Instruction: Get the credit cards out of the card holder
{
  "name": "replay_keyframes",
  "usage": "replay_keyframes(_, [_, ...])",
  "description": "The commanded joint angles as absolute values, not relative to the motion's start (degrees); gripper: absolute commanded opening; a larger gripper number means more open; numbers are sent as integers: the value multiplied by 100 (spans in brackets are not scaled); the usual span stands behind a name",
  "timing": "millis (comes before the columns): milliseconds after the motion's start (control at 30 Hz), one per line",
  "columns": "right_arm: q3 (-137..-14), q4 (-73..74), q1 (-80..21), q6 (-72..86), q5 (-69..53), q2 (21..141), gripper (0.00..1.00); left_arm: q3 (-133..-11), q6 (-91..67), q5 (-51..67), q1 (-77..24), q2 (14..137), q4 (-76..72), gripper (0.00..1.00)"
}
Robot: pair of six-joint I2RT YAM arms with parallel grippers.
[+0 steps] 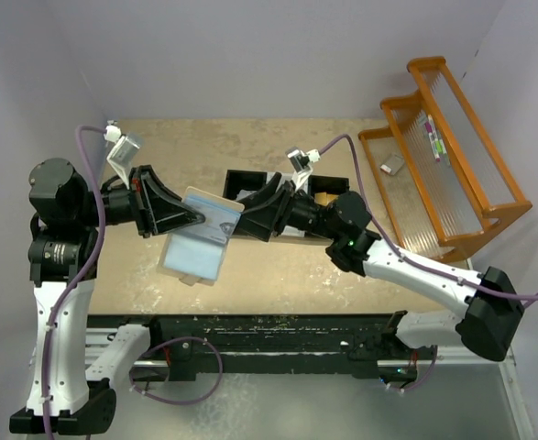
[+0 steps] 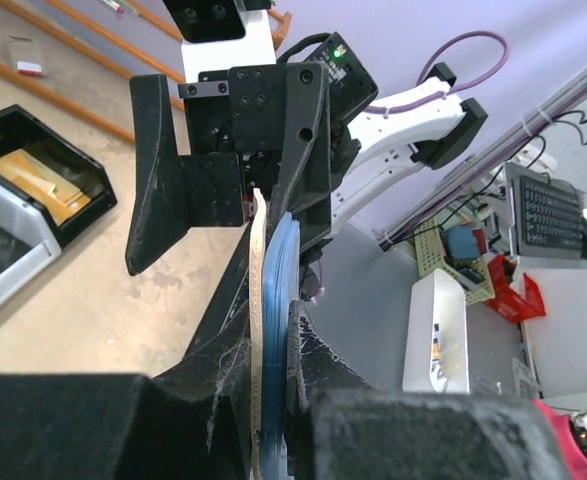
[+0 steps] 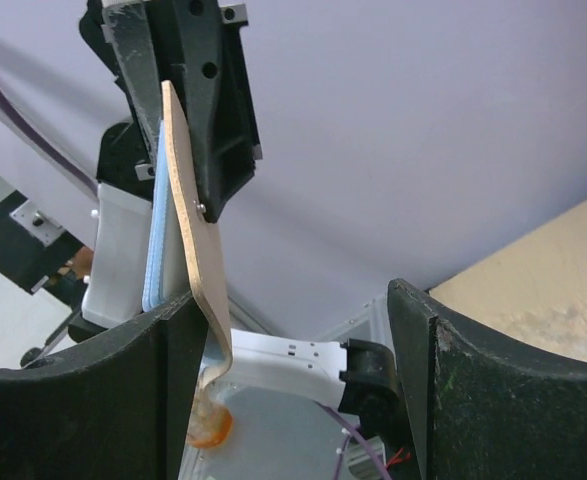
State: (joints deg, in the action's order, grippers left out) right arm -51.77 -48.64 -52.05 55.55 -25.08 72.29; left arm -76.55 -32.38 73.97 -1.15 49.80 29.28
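The card holder hangs above the table, pale blue-grey with a tan flap on top. My left gripper is shut on its left edge. In the left wrist view the holder stands edge-on between my fingers, tan layer to the left and blue layers to the right. I cannot tell separate credit cards among those layers. My right gripper is open at the holder's right edge. In the right wrist view the tan flap bends along one finger, unpinched, and the jaws stand wide apart.
A black tray sits on the table behind the right gripper, with flat tan pieces in one compartment. An orange wooden rack with small items stands at the right. Purple walls close the back and sides.
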Motion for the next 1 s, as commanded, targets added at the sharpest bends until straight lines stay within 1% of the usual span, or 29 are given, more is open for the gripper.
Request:
replay_keyframes(0, [-5479, -6088, -5344, 5860, -2588, 7293, 74, -7493, -4029, 7309, -105, 4959, 2112, 0])
replay_keyframes(167, [-5205, -5907, -5353, 5881, -2659, 7259, 75, -7508, -4450, 7347, -105, 4996, 1713, 0])
replay_keyframes(367, [-4661, -5639, -5318, 5701, -2549, 6749, 80, -7770, -4748, 7374, -105, 5077, 1455, 0])
replay_keyframes(500, [-4432, -5662, -5308, 5603, -2640, 6549, 81, -7861, -4781, 7368, -105, 5119, 1403, 0])
replay_keyframes(600, [-4441, -5951, -5309, 5644, -2760, 6554, 82, -7785, -4771, 7357, -110, 5108, 1382, 0])
replay_keyframes(700, [-4705, -6173, -5316, 5693, -2814, 6682, 82, -7698, -4740, 7356, -105, 5094, 1382, 0])
replay_keyframes(800, [-4912, -6393, -5325, 5852, -2734, 6905, 79, -7635, -4737, 7327, -105, 5070, 1378, 0])
replay_keyframes(967, [-5391, -6481, -5369, 6056, -2823, 7352, 67, -7575, -4664, 7317, -105, 5041, 1432, 0])
